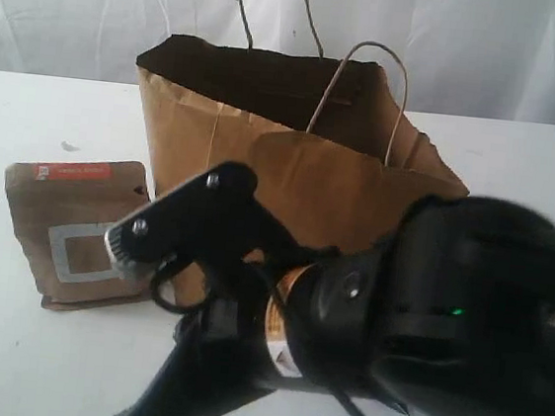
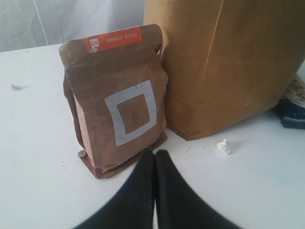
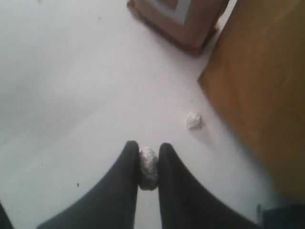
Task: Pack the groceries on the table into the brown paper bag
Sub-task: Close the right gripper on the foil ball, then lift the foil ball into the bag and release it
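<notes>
Right gripper (image 3: pixel 148 149): fingers clamped on a small crumpled foil ball (image 3: pixel 148 168), well above the white desk (image 1: pixel 4 358), near side of the scene.
Left gripper (image 2: pixel 155 153): fingers pressed together, nothing between them. It sits just on the near side of the brown pouch (image 2: pixel 116 100).
Exterior view: black arm parts fill the near right. An orange label (image 1: pixel 282 318) shows between them; cannot tell what it belongs to.
A second scrap (image 3: pixel 193 120), whitish and crumpled, lies loose on the desk. It is a little beyond the held ball and close to the near bottom edge of the paper bag (image 1: pixel 293 150), not touching it.
Pouch: upright on the desk, left of the bag and just beside it; contact cannot be told. Its front faces near, with a pale square outline at centre and an orange-red strip along the top.
Paper bag: far centre of the desk, upright and creased, mouth open, both loop handles standing up. What is inside cannot be seen.
Behind the desk: a white curtain (image 1: pixel 492 52).
</notes>
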Robot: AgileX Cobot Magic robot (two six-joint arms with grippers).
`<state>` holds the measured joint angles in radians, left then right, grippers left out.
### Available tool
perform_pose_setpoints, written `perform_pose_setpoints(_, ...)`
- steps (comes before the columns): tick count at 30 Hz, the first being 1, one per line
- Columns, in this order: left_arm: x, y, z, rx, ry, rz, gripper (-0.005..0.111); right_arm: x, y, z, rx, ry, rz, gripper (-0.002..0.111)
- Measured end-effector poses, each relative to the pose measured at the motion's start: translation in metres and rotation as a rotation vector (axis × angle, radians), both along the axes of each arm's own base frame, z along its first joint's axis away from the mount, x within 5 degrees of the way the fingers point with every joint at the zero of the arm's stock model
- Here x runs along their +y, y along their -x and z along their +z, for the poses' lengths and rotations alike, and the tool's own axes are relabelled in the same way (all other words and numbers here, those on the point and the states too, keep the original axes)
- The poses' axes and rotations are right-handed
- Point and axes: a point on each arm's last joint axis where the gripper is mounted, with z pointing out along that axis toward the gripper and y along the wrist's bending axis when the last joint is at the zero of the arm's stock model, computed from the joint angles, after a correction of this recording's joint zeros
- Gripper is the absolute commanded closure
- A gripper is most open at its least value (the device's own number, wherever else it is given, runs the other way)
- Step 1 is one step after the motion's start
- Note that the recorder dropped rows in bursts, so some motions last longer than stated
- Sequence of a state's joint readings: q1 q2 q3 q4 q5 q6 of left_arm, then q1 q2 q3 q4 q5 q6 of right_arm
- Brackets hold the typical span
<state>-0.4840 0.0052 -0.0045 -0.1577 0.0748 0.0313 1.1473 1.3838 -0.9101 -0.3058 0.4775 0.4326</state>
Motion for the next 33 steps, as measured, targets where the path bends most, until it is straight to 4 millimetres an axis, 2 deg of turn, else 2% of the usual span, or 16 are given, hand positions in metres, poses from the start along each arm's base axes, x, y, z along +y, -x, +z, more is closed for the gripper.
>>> perform_pose_setpoints(5, 0.0, 0.0, 0.0, 0.0, 0.0, 0.0, 0.106, -0.015, -0.004, 0.062, -0.208, -0.072, 0.007, 0.107)
perform_pose_setpoints(8, 0.0, 0.0, 0.0, 0.0, 0.0, 0.0, 0.106, -0.025, -0.012, 0.091, -0.322, -0.085, -0.047, 0.107)
perform_pose_setpoints(11, 0.0, 0.0, 0.0, 0.0, 0.0, 0.0, 0.106, -0.036, -0.025, 0.111, -0.393, -0.087, -0.126, 0.107)
perform_pose_setpoints(14, 0.0, 0.0, 0.0, 0.0, 0.0, 0.0, 0.106, -0.047, -0.041, 0.122, -0.426, -0.094, -0.2, 0.107)
perform_pose_setpoints(19, 0.0, 0.0, 0.0, 0.0, 0.0, 0.0, 0.106, -0.053, -0.067, 0.125, -0.414, -0.101, -0.294, 0.107)
perform_pose_setpoints(23, 0.0, 0.0, 0.0, 0.0, 0.0, 0.0, 0.106, -0.046, -0.089, 0.116, -0.356, -0.094, -0.342, 0.103)
perform_pose_setpoints(25, 0.0, 0.0, 0.0, 0.0, 0.0, 0.0, 0.106, -0.038, -0.101, 0.105, -0.313, -0.077, -0.352, 0.086)
perform_pose_setpoints(26, 0.0, 0.0, 0.0, 0.0, 0.0, 0.0, 0.106, -0.036, -0.105, 0.102, -0.303, -0.071, -0.353, 0.07)
perform_pose_setpoints(28, 0.0, 0.0, 0.0, 0.0, 0.0, 0.0, 0.106, -0.029, -0.112, 0.094, -0.279, -0.056, -0.354, 0.053)
perform_pose_setpoints(31, 0.0, 0.0, 0.0, 0.0, 0.0, 0.0, 0.106, -0.026, -0.113, 0.093, -0.282, -0.075, -0.342, 0.053)
perform_pose_setpoints(33, 0.0, 0.0, 0.0, 0.0, 0.0, 0.0, 0.106, -0.029, -0.11, 0.101, -0.297, -0.103, -0.34, 0.053)
